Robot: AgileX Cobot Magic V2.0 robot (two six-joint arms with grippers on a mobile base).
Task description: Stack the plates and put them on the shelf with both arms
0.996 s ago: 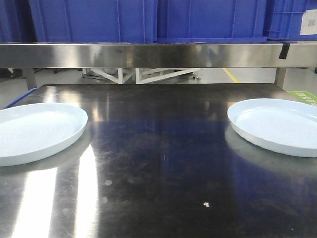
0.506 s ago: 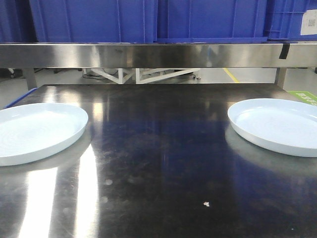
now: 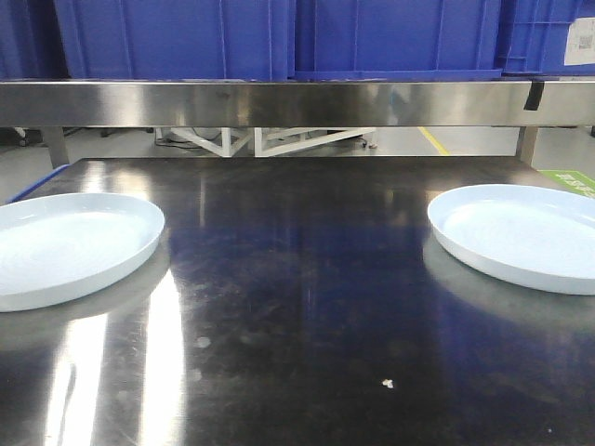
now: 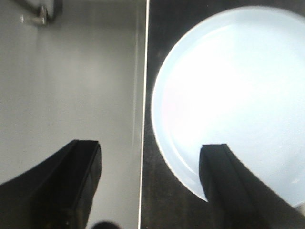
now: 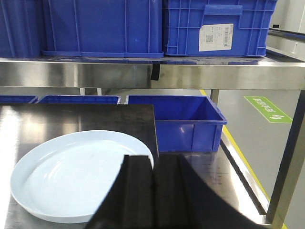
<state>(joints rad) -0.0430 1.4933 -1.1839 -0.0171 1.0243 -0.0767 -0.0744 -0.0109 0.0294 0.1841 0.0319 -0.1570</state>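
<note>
Two pale bluish-white plates lie flat on the dark steel tabletop, the left plate (image 3: 70, 246) and the right plate (image 3: 521, 237) far apart. Behind them the shelf (image 3: 297, 102) rail carries blue crates. No gripper shows in the front view. My left gripper (image 4: 150, 145) hangs open above the table's left edge; one finger (image 4: 224, 181) overlaps the left plate (image 4: 233, 86) rim, the other finger (image 4: 81, 181) is over the floor. My right gripper (image 5: 152, 160) is shut on nothing, just right of the right plate (image 5: 71, 176), below the shelf (image 5: 143, 74).
Large blue crates (image 3: 177, 37) fill the shelf tier above the table. In the right wrist view another blue crate (image 5: 176, 121) sits low beyond the table's right edge, and a steel upright post (image 5: 286, 167) stands at the right. Grey floor (image 4: 71, 71) lies left of the table edge.
</note>
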